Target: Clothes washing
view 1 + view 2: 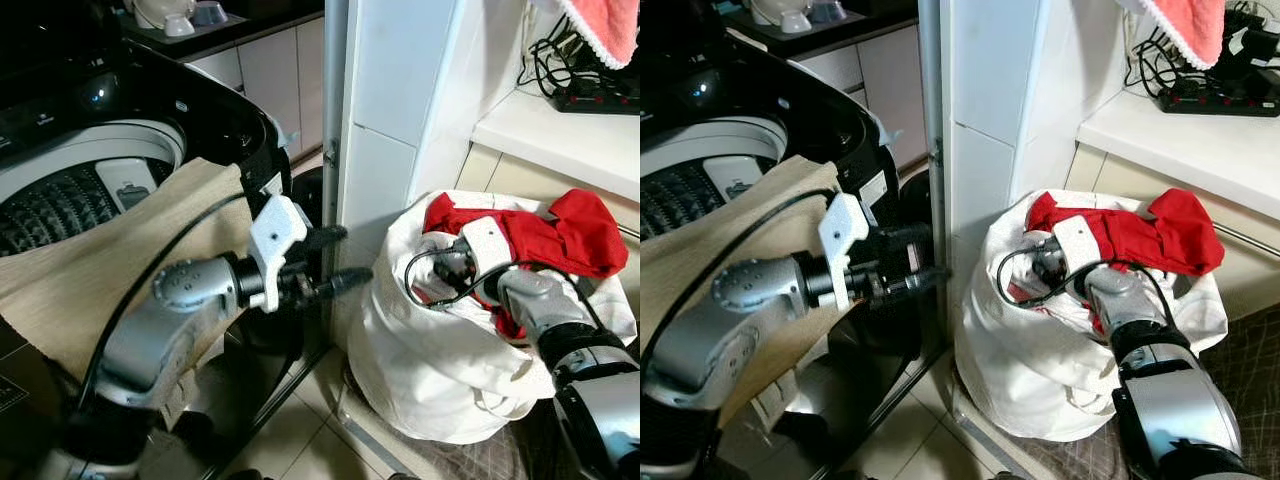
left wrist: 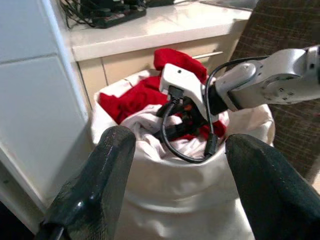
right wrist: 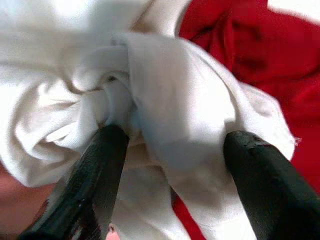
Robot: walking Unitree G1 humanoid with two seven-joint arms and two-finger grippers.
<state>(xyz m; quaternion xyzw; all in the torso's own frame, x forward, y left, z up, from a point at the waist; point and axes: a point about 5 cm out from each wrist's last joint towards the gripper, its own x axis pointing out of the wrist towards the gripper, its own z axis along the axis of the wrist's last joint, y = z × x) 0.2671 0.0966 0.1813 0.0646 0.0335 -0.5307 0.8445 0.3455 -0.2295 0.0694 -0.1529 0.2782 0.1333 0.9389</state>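
Observation:
A white laundry bag (image 1: 430,370) stands on the floor beside a white pillar, holding a red garment (image 1: 560,235) and white cloth (image 3: 165,100). My right gripper (image 3: 175,135) reaches down into the bag's mouth; its fingers are open and straddle a bunched fold of the white cloth. My left gripper (image 1: 352,257) hangs open and empty between the washing machine (image 1: 230,120) and the bag, pointing at the bag. The top-loading machine's drum (image 1: 60,200) is open at my left. A beige cloth (image 1: 90,270) is draped over the machine's front edge, under my left arm.
The white pillar (image 1: 390,100) rises between machine and bag. A shelf (image 1: 570,140) behind the bag carries a power strip (image 1: 595,95) and cables, with a pink towel (image 1: 605,25) above. A dark mat (image 1: 500,455) lies under the bag. Bowls (image 1: 180,20) sit on a far counter.

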